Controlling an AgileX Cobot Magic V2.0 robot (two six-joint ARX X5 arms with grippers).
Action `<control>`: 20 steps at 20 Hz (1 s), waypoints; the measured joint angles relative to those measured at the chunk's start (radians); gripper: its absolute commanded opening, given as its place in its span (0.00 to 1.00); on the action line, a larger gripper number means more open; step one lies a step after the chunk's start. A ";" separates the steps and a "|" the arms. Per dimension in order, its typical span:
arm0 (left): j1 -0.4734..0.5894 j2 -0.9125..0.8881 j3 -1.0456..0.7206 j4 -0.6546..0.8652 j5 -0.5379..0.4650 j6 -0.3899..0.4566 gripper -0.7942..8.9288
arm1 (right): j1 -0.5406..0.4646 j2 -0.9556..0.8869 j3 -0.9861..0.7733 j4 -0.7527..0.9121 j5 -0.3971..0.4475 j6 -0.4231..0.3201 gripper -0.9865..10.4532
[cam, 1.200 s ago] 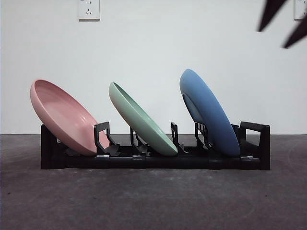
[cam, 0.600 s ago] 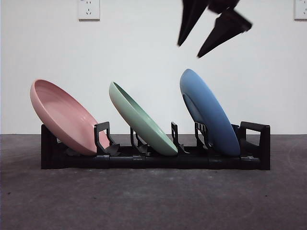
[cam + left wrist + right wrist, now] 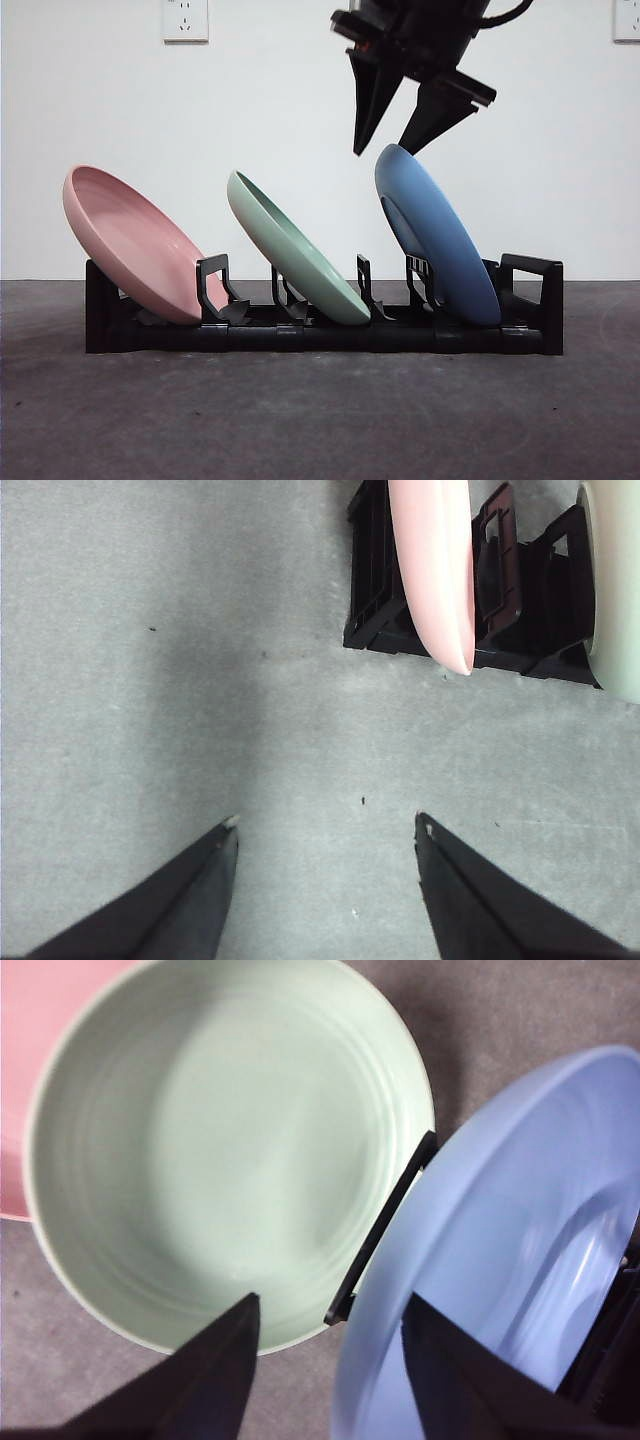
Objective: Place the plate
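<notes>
The right claw (image 3: pixel 385 152) hung spread apart just above the top rim of the blue plate (image 3: pixel 435 235), one jaw on either side of that rim, gripping nothing — the plate itself stood tilted in the end slot of the black rack (image 3: pixel 320 330) on the desk (image 3: pixel 320 420). Beside it in the same rack leaned the green plate (image 3: pixel 295 250) in the middle and the pink plate (image 3: pixel 135 245) at the far end. The left claw (image 3: pixel 325 825) waited released over bare desk near the pink plate's end of the rack.
</notes>
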 measured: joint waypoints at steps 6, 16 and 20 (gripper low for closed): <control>0.000 0.000 0.000 0.000 0.000 0.000 0.37 | 0.001 0.019 0.000 -0.006 0.015 0.000 0.12; 0.000 0.000 0.000 0.000 0.000 0.000 0.37 | 0.002 -0.037 0.000 -0.027 -0.019 0.014 0.10; 0.000 0.000 0.000 0.000 0.000 0.000 0.37 | 0.002 -0.132 0.000 -0.048 -0.123 0.014 0.10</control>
